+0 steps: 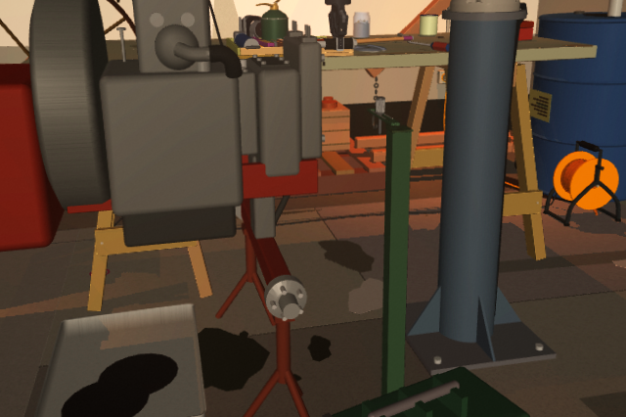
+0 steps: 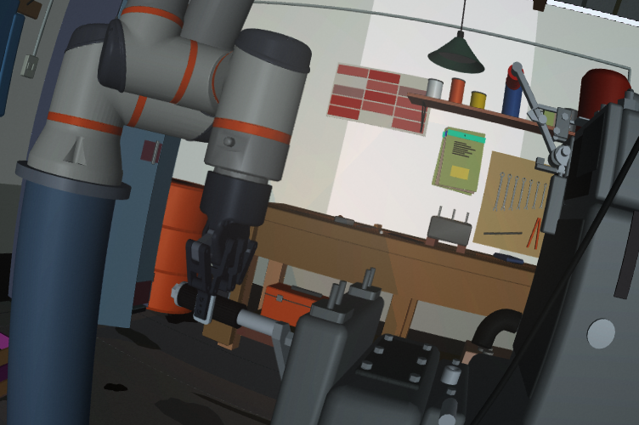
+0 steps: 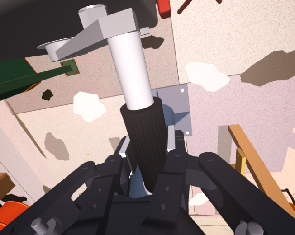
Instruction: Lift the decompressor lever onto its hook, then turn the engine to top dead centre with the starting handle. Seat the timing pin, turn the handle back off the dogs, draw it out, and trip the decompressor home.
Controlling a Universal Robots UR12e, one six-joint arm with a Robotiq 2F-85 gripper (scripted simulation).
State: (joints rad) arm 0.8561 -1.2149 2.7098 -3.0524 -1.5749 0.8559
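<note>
The starting handle's black ribbed grip point(image 3: 146, 141) sits in my gripper point(image 3: 145, 149), which is closed around it. I hold the grip point(image 2: 209, 304) level, out beside the engine. Its pale shaft point(image 3: 130, 68) runs from the grip to a grey crank arm point(image 3: 97, 33) at the engine's side. In the side camera my gripper point(image 1: 338, 42) hangs straight down behind the grey engine point(image 1: 177, 114). The decompressor lever point(image 2: 537, 110) stands raised, with its red knob high on the engine's top. I cannot tell whether it rests on its hook. The timing pin is not clearly in view.
A green frame point(image 1: 435, 397) lies on the floor by the arm's blue pedestal point(image 1: 475, 190). A green post point(image 1: 394, 250) stands in front. A metal drip tray point(image 1: 121, 362) lies under the engine. A red stand point(image 1: 273, 301) and trestles carry the engine. A workbench point(image 1: 455, 51) stands behind.
</note>
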